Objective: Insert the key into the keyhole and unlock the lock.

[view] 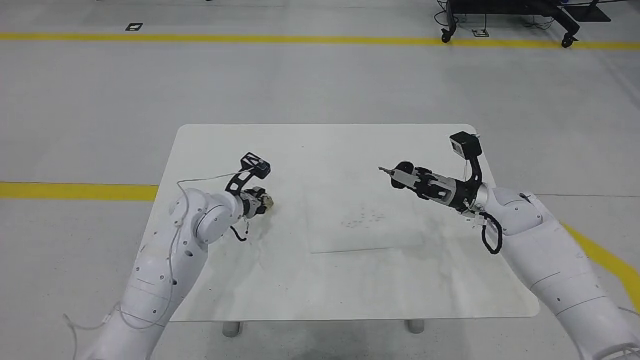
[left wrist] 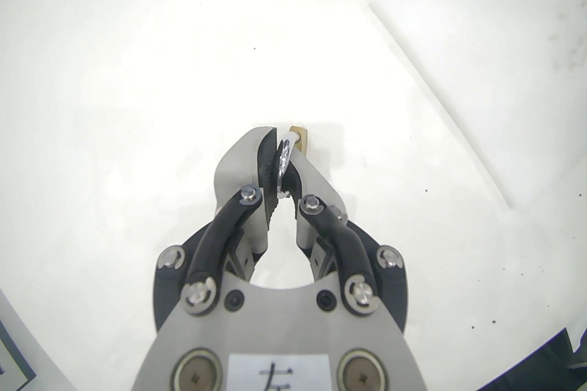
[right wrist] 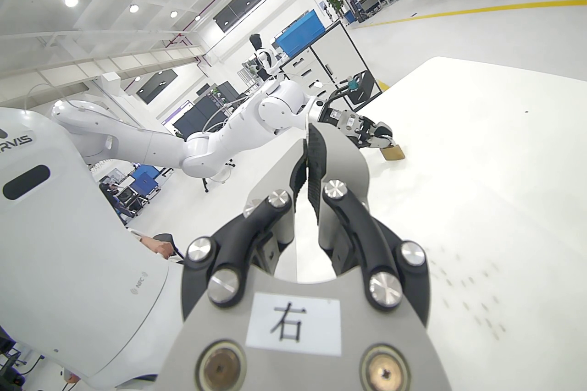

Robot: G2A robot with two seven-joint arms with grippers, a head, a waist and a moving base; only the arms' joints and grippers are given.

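A brass padlock [left wrist: 300, 134] with a silver shackle [left wrist: 283, 152] is held on the left part of the white table [view: 330, 290]. My left gripper [left wrist: 283, 143] is shut on the shackle, and the brass body pokes out past the fingertips. In the top view the left gripper [view: 258, 200] sits low over the table. My right gripper [view: 398, 175] hovers at the right, shut on a thin key [view: 384, 170] whose tip points toward the lock. From the right wrist view the shut fingers [right wrist: 316, 163] hide the key, and the padlock [right wrist: 393, 153] shows farther off.
A faint rectangular mat [view: 370, 220] with small dark specks lies between the two arms. Beyond the table edges there is grey floor with yellow lines [view: 300, 38], and carts stand far behind.
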